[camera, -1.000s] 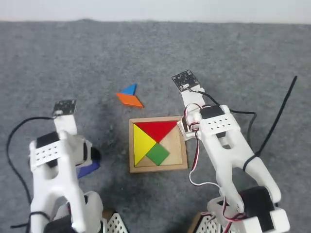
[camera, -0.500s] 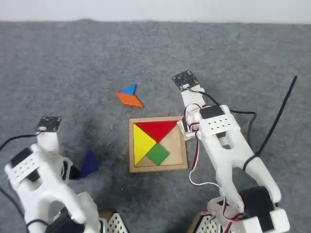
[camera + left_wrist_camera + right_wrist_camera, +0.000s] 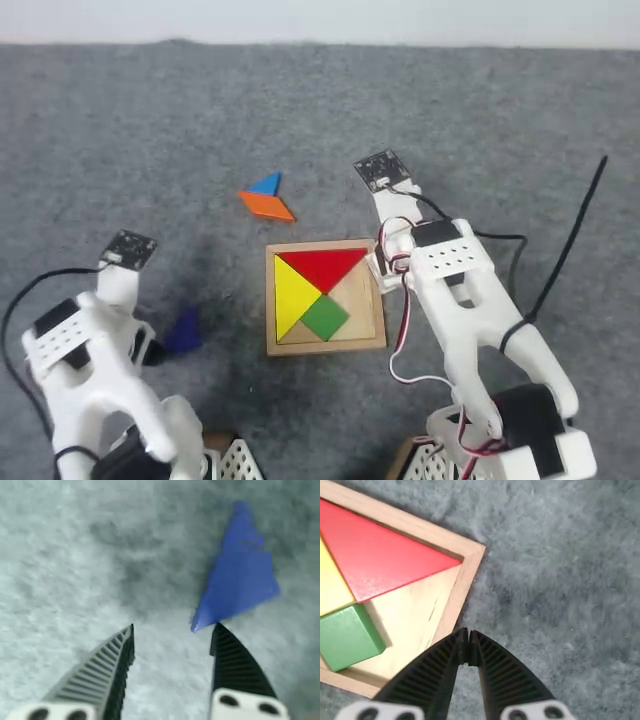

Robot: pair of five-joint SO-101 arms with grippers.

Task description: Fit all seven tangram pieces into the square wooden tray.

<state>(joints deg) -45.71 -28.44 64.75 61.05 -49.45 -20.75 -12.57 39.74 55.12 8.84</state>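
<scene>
Three pieces sit in the square wooden tray [image 3: 325, 348] at frame centre: red triangle [image 3: 322, 268], yellow triangle [image 3: 291, 295], green square [image 3: 325, 317]. The dark blue triangle [image 3: 184, 330] lies left of the tray, tip toward the frame's top (long axis near vertical). It is just beside the left gripper [image 3: 173, 626], whose jaws are spread and empty. The orange parallelogram [image 3: 267, 206] lies near-horizontal above the tray, touching the light blue triangle [image 3: 266, 184]. The right gripper [image 3: 468, 635] is clenched on nothing at the tray's right rim.

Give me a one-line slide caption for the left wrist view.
Left gripper open over the grey carpet, the blue triangle lying just past one fingertip, not yet grasped.
</scene>
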